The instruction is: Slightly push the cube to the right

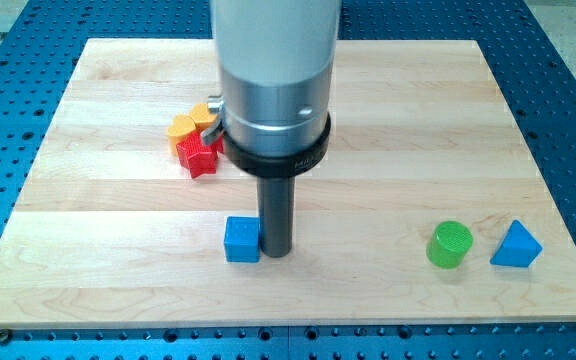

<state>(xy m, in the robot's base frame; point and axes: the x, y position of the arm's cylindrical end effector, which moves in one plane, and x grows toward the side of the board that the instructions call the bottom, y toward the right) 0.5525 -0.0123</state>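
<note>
A blue cube (241, 240) sits on the wooden board (108, 210) at the lower middle of the view. My tip (276, 251) stands right beside the cube on its right side, touching or almost touching it. The dark rod rises from the tip into the wide silver arm body above.
A red star-shaped block (199, 155), a yellow block (182, 128) and another yellow and red block, partly hidden by the arm, cluster at the upper left. A green cylinder (450, 245) and a blue triangular block (515, 245) stand at the lower right. The blue perforated table (8, 130) surrounds the board.
</note>
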